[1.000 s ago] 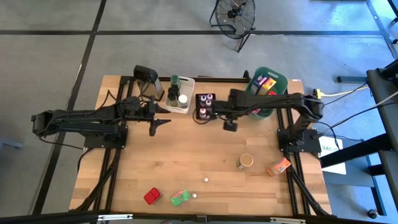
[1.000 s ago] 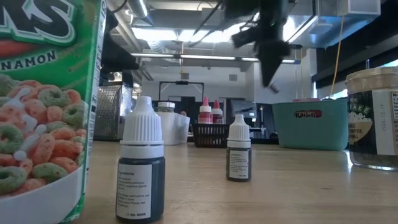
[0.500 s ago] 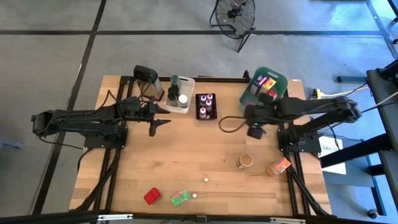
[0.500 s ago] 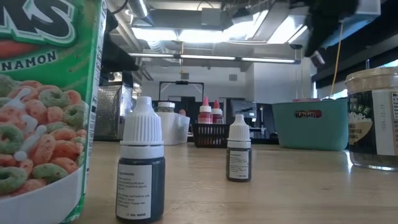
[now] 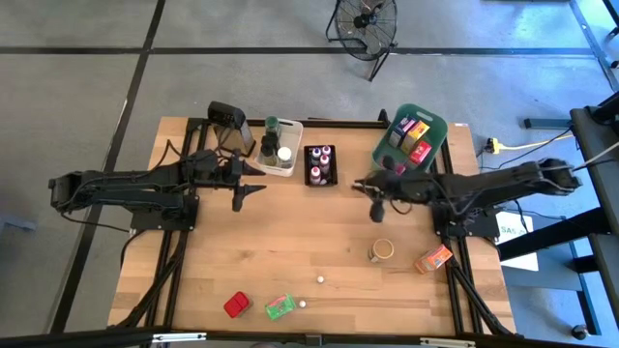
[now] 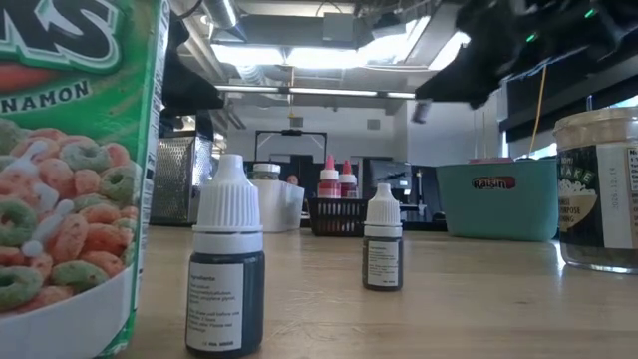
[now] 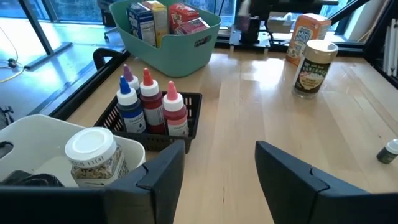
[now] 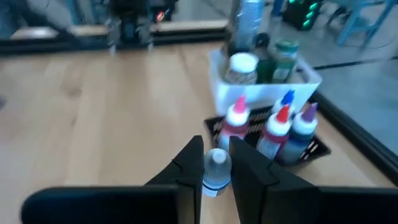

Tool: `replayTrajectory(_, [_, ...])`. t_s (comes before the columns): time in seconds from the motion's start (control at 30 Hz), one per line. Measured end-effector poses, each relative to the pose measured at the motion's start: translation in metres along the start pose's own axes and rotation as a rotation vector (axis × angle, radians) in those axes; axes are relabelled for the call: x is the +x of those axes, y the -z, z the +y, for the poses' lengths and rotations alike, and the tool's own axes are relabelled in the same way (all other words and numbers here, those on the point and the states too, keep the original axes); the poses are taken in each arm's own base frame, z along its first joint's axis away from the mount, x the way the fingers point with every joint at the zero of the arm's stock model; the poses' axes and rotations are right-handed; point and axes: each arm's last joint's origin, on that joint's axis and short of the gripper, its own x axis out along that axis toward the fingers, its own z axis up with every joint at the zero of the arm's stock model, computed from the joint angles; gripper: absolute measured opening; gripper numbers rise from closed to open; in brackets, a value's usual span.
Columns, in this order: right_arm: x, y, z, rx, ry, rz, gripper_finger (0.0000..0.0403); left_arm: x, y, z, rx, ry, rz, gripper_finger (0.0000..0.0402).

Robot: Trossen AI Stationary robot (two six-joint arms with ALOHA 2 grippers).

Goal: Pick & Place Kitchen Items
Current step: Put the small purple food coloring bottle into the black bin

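The white bin (image 5: 280, 147) stands at the 12 o'clock edge of the wooden table (image 5: 319, 242), a little to the left of the middle. It holds a green-lidded jar (image 5: 273, 126), a white-lidded jar (image 7: 91, 154) and one more dark jar. Just to its right is the black bin (image 5: 320, 164), a low basket with open lattice walls, and in it stand squeeze bottles (image 7: 149, 102) with pointed red, blue and purple caps. Further right is the teal bin (image 5: 413, 138), smooth plastic with rounded corners, filled with small boxes in yellow, blue and red (image 7: 163, 18).

The right gripper (image 8: 215, 171) hangs above the table at about 4 o'clock from the black bin and 7 o'clock from the teal bin. Its jaws stand narrow, closed on a tiny capped bottle (image 8: 216, 168) with a white cap, which sits upright between the 2 fingers.

The left gripper (image 5: 253, 189) hovers at 7 o'clock from the white bin, with the jaws half apart and nothing between them.

On the bare table lie a glass jar (image 5: 382, 250) at about 4 o'clock, an orange packet (image 5: 433, 259) to the right of it, 2 tiny bottles (image 5: 320, 279) near 6 o'clock, and a green packet (image 5: 280, 306) and a red packet (image 5: 236, 304) at 7 o'clock.
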Motion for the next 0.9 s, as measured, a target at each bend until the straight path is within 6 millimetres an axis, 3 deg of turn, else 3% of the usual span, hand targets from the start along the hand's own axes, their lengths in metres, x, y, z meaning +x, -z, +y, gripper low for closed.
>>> replayTrajectory(0.37, [0.074,0.025,-0.025,0.033,0.040,-0.052,0.0057,0.000,-0.003,0.000,0.039,-0.001,-0.035,0.0191])
replayTrajectory(0.53, [0.097,0.032,-0.029,0.022,0.091,-0.136,0.0057,0.000,-0.003,0.000,0.039,-0.001,-0.033,0.0189])
replayTrajectory(0.73, [0.129,0.041,-0.030,0.014,0.106,-0.070,0.0057,0.000,-0.003,0.000,0.039,-0.001,-0.031,0.0191])
replayTrajectory(0.9, [0.147,0.036,-0.029,0.031,0.209,-0.048,0.0058,0.000,-0.003,0.000,0.030,-0.001,-0.027,0.0189])
